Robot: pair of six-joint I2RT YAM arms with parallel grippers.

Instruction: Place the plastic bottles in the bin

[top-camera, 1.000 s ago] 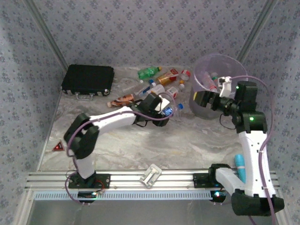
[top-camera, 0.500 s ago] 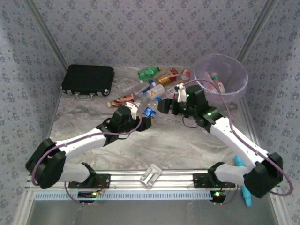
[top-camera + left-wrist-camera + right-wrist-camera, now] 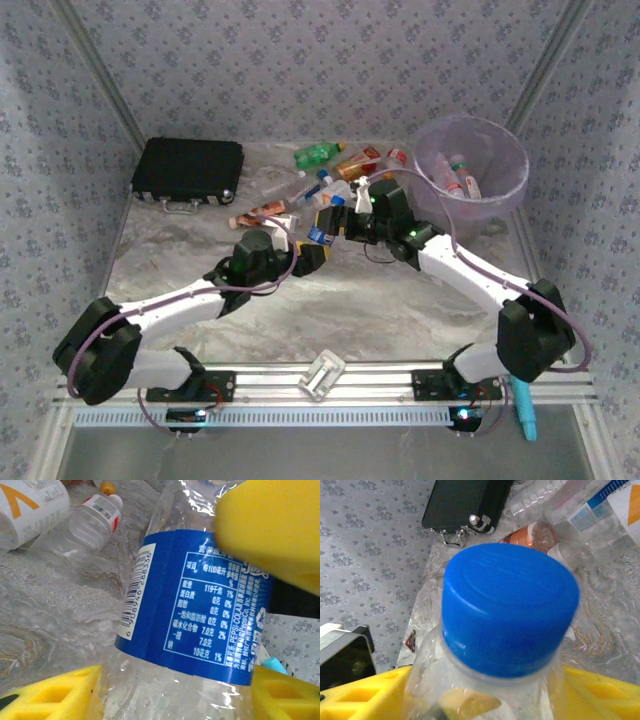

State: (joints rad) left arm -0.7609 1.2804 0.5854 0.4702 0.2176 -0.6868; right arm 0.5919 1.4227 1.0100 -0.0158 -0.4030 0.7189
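A clear bottle (image 3: 320, 236) with a blue label (image 3: 200, 620) and a blue cap (image 3: 510, 605) hangs above the table's middle, held from both sides. My left gripper (image 3: 306, 254) (image 3: 170, 700) is shut on its body below the label. My right gripper (image 3: 338, 222) (image 3: 485, 700) has its yellow fingers (image 3: 600, 695) against the bottle's shoulder under the cap, and one right pad (image 3: 270, 525) shows beside the label. More plastic bottles (image 3: 345, 170) lie in a heap behind. The pale-purple bin (image 3: 428, 195) stands at the far right with bottles (image 3: 462, 178) inside.
A black case (image 3: 188, 170) (image 3: 465, 500) lies at the far left. A green bottle (image 3: 318, 154) and an orange one (image 3: 357, 162) lie at the back of the heap. A small metal part (image 3: 322, 375) rests on the front rail.
My right arm swung left from the bin to the raised bottle and its jaws closed in on it. My left arm rose and moved left with the bottle.
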